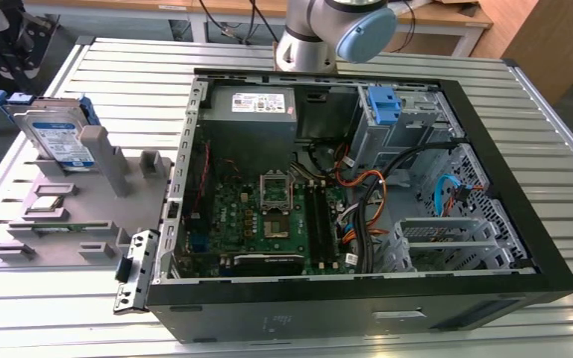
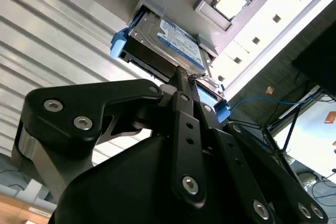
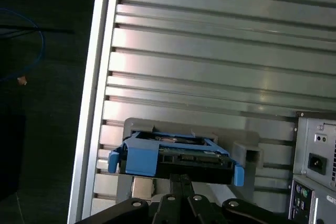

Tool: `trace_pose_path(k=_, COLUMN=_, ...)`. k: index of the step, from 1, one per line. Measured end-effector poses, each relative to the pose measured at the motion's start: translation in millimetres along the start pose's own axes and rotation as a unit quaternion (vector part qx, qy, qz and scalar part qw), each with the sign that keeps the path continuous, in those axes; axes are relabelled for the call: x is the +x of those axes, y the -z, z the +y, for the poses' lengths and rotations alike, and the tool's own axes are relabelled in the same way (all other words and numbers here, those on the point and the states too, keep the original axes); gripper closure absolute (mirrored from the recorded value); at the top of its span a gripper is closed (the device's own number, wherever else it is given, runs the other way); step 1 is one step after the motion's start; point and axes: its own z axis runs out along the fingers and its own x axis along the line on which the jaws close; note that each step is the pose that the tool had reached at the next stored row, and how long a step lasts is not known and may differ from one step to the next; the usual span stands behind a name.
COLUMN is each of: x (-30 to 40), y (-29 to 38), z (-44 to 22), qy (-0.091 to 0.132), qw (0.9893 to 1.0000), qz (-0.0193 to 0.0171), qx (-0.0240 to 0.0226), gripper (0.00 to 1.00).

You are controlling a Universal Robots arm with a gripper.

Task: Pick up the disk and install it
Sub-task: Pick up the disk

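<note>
Facing the blue-railed silver-grey disk upright in its grey fixture, the black gripper, closed and empty, should open squarely across its width.

We see the disk as silver-grey, with a blue-and-white label and blue side rails. The holder is plain grey. The table is silver, ribbed in long parallel stripes. The computer case is black, its motherboard green, its cables orange, its bracket blue. The gripper is matte black with silver screw heads.
</note>
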Motion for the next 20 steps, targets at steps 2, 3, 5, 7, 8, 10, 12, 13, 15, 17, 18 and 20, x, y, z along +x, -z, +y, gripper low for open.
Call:
trace_pose_path(k=2, x=0.0, y=-0.1, z=0.0, qy=0.016, qw=0.9999, qz=0.0004, qx=-0.0004, gripper=0.89)
trace_pose_path(k=3, x=0.0, y=-0.2, z=0.0, qy=0.025, qw=0.9997, qz=0.0006, qx=-0.0006, gripper=0.89)
trace_pose_path(k=5, x=0.0, y=-0.3, z=0.0, qy=0.041, qw=0.9991, qz=0.0010, qx=-0.0009, gripper=0.89)
trace_pose_path(k=7, x=0.0, y=-0.5, z=0.0, qy=0.058, qw=0.9983, qz=0.0014, qx=-0.0013, gripper=0.89)
trace_pose_path(k=8, x=0.0, y=-0.6, z=0.0, qy=0.067, qw=0.9978, qz=0.0016, qx=-0.0015, gripper=0.89)
trace_pose_path(k=10, x=0.0, y=-0.7, z=0.0, qy=0.083, qw=0.9965, qz=0.0020, qx=-0.0019, gripper=0.89)
trace_pose_path(k=12, x=0.0, y=-0.8, z=0.0, qy=0.099, qw=0.9951, qz=0.0024, qx=-0.0022, gripper=0.89)
trace_pose_path(k=13, x=0.0, y=-0.9, z=0.0, qy=0.107, qw=0.9943, qz=0.0026, qx=-0.0024, gripper=0.89)
trace_pose_path(k=15, x=0.0, y=-1.0, z=0.0, qy=0.123, qw=0.9924, qz=0.0030, qx=-0.0028, gripper=0.89)
trace_pose_path(k=17, x=0.0, y=-1.1, z=0.0, qy=0.140, qw=0.9902, qz=0.0034, qx=-0.0031, gripper=0.89)
trace_pose_path(k=18, x=0.0, y=-1.2, z=0.0, qy=0.148, qw=0.9889, qz=0.0036, qx=-0.0033, gripper=0.89)
trace_pose_path(k=20, x=0.0, y=-1.3, z=0.0, qy=0.165, qw=0.9862, qz=0.0041, qx=-0.0037, gripper=0.89)
